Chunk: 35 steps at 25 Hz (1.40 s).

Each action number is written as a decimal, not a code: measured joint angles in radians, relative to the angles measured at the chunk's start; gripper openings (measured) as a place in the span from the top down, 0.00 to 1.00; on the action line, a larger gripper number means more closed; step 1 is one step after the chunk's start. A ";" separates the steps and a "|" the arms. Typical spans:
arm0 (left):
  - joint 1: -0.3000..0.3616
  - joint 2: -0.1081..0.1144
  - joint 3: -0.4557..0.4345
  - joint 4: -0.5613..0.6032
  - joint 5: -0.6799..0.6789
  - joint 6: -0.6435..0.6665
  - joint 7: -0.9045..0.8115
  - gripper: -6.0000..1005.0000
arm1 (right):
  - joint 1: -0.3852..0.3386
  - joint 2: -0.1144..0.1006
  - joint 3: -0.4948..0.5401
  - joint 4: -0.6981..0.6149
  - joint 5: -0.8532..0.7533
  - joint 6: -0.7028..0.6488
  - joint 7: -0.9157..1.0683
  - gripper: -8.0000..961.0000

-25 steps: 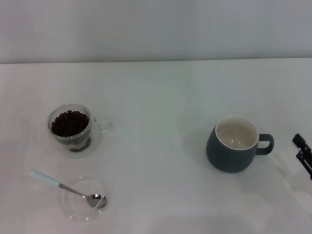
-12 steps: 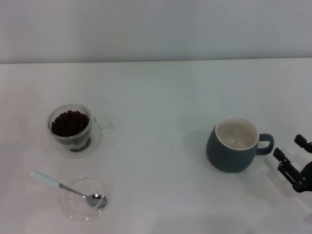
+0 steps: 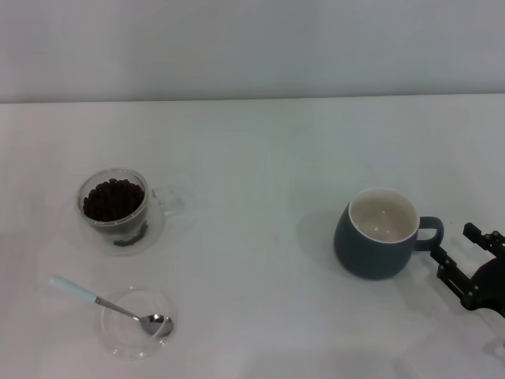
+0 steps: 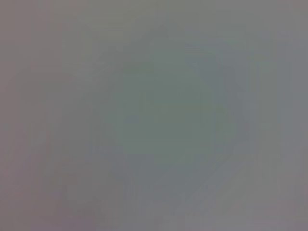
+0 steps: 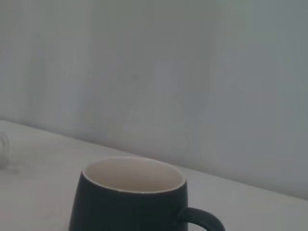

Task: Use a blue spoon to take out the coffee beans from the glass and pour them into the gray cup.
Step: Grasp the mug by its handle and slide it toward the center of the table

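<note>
From my head, my right claw (image 3: pixel 460 260) sits spread wide at the frame's lower right, just beside the gray cup (image 3: pixel 377 234), while the blue spoon (image 3: pixel 106 304) lies far lower left, handle pointing up-left; my right wrist faces the cup (image 5: pixel 129 197).

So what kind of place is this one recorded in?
Probably a lab or test bench rather than a kitchen: a plain white table against a bare wall, holding only staged props, a glass of coffee beans, a spoon and a gray cup.
</note>
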 joint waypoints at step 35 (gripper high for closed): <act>0.008 0.006 0.002 0.011 -0.002 0.000 0.006 0.30 | 0.025 0.000 0.000 -0.088 0.003 0.110 -0.040 0.71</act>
